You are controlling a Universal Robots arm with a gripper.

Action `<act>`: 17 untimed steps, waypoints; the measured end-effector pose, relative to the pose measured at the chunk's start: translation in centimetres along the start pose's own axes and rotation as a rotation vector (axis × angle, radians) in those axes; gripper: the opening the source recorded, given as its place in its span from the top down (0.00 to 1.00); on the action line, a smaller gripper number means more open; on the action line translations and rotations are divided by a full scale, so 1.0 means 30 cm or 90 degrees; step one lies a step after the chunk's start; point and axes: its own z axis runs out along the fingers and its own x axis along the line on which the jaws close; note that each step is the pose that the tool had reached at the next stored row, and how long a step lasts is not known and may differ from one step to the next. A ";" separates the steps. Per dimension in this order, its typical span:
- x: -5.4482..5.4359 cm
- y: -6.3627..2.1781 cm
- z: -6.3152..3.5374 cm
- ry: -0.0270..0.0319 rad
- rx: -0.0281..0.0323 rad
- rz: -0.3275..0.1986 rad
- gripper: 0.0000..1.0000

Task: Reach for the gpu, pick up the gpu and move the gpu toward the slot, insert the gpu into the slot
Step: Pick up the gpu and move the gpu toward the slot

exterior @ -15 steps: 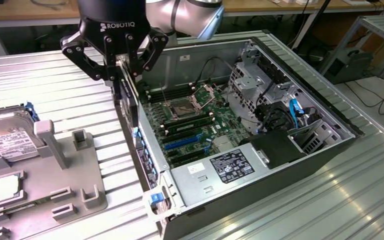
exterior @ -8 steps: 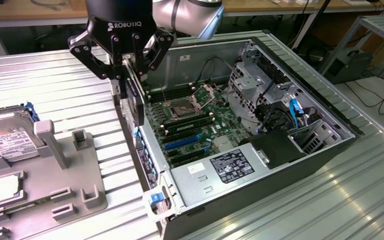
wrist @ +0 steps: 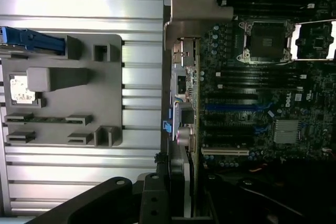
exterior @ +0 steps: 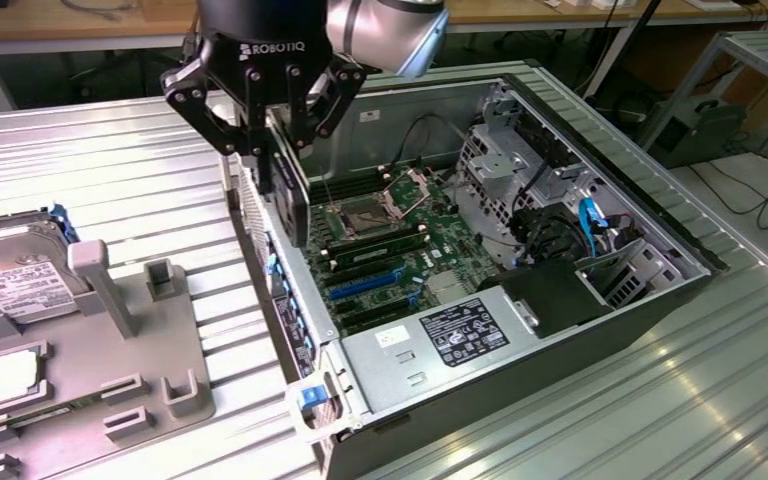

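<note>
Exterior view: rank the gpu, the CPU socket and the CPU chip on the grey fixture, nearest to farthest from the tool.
1. gpu: held in the tool, hanging below it.
2. CPU socket: just to the exterior view's right of the gpu.
3. CPU chip: on the grey fixture, exterior view's lower left.

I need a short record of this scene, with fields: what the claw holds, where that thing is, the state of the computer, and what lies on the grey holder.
claw: shut on the graphics card
card position: upright, hanging over the edge of the computer case on the exterior view's left
insertion: not yet done; the card is above the main board, not seated in the blue slots
case: lying on its side, open, on the metal table
grey holder: carries a hard drive and a square chip
</note>
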 end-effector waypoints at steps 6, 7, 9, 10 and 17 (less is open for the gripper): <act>-0.038 -0.001 0.000 0.0007 0.0001 0.008 0.71; -0.043 -0.001 0.000 0.0007 0.0001 0.007 0.71; -0.061 -0.001 0.001 0.0007 0.0001 0.008 0.71; -0.069 -0.001 0.001 0.0006 0.0000 0.008 0.71; -0.106 -0.002 0.001 0.0007 0.0000 0.008 0.71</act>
